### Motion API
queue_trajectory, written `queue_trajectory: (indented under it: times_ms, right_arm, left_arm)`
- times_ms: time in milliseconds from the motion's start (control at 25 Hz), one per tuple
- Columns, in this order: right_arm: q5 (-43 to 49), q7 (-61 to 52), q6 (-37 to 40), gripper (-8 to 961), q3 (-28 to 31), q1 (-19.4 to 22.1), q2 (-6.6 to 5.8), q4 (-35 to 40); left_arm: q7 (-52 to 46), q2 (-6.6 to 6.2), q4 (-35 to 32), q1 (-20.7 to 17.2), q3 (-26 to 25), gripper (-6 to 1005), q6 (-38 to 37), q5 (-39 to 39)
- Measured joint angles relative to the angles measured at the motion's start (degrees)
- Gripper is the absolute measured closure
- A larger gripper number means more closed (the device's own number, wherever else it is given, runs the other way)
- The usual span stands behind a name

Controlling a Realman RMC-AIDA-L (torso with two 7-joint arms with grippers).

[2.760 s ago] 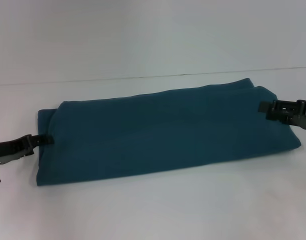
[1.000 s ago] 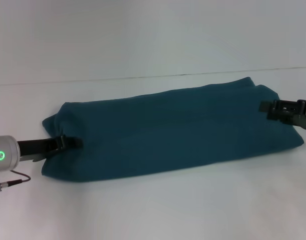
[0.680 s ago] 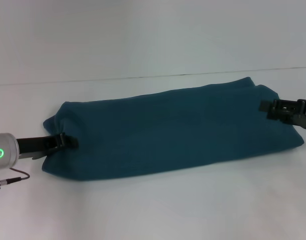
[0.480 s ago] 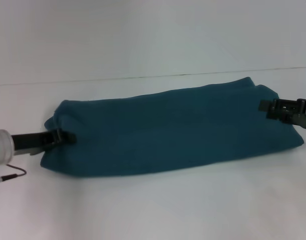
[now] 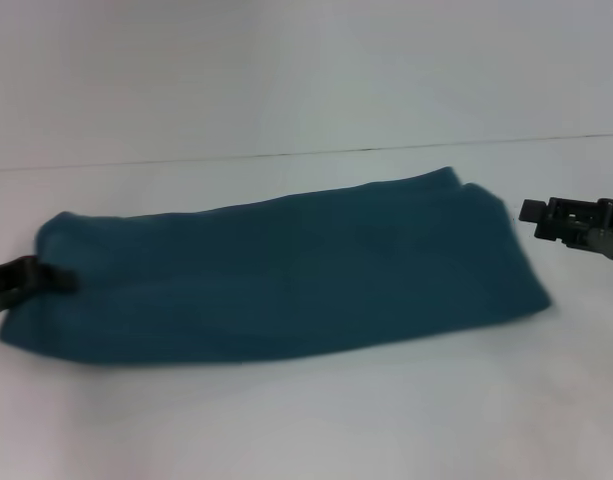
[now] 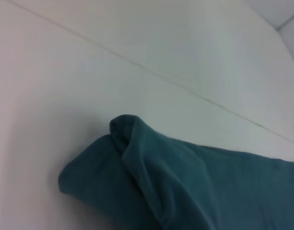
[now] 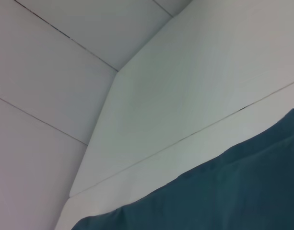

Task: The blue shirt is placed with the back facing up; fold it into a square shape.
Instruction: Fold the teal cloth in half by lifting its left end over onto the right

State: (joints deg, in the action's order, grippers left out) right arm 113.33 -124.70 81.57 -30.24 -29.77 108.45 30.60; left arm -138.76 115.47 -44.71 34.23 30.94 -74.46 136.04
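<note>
Shirt (image 5: 276,270) now dragged toward bench's left edge, long folded band across mid-bench. My left gripper (image 5: 48,279) clamped on its left end. My right gripper (image 5: 534,212) clear of cloth near right edge; spread unreadable. Square needs end-over-end fold next, I judge.

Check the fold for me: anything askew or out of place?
The blue shirt lies as a long slanted band, not a square. The right gripper sits clear of its right end, while the left gripper meets its left end.
</note>
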Motion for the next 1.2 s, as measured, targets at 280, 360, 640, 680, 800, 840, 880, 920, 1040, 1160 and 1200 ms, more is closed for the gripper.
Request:
queue_trajectory:
  times_ms: [280, 360, 640, 680, 800, 840, 880, 920, 1040, 1160, 1200]
  right_arm:
    - [-0.05, 0.01, -0.04, 339, 0.09, 0.06, 0.1, -0.01]
    - [-0.05, 0.04, -0.05, 339, 0.09, 0.03, 0.1, 0.1]
    - [0.18, 0.36, -0.07, 340, 0.1, -0.2, 0.09, 0.14]
    - [0.19, 0.43, -0.06, 340, 0.1, -0.2, 0.09, 0.14]
    - [0.25, 0.46, -0.06, 340, 0.1, -0.12, 0.09, 0.14]
    - [0.27, 0.47, -0.06, 340, 0.1, -0.1, 0.09, 0.15]
    - [0.29, 0.47, -0.06, 340, 0.1, -0.07, 0.11, 0.2]
    - [0.29, 0.48, -0.07, 340, 0.1, -0.03, 0.14, 0.22]
    - [0.28, 0.5, -0.28, 340, 0.09, -0.14, 0.16, 0.24]
    - [0.3, 0.56, -0.47, 340, -0.06, -0.49, 0.18, 0.3]
    - [0.32, 0.58, -0.56, 340, -0.11, -0.56, 0.18, 0.32]
  left_arm:
    - [-2.06, -1.33, -2.81, 0.79, -4.25, 884, -0.26, 12.17]
    - [-2.14, -1.57, -3.09, 0.91, -5.17, 884, -0.07, 13.57]
    - [-3.36, -1.79, -4.72, 1.54, -5.22, 885, 0.8, 18.1]
    - [-3.29, -1.67, -5.35, 1.63, -4.64, 885, 0.82, 18.34]
    - [-1.54, -0.35, -8.83, 1.38, -1.51, 885, 1.06, 18.41]
    - [-0.89, 0.25, -10.32, 1.17, -0.31, 885, 1.22, 18.4]
    - [0.18, 1.52, -13.56, 0.66, 2.25, 885, 1.46, 18.4]
    - [0.25, 1.93, -14.7, 0.53, 3.1, 885, 1.49, 18.42]
    - [0.33, 2.78, -18.12, 0.41, 6.0, 885, 1.05, 18.46]
    - [0.07, 3.09, -21.59, 0.76, 8.58, 885, 0.08, 18.47]
    - [-0.16, 3.25, -23.31, 0.83, 9.79, 885, -0.44, 18.4]
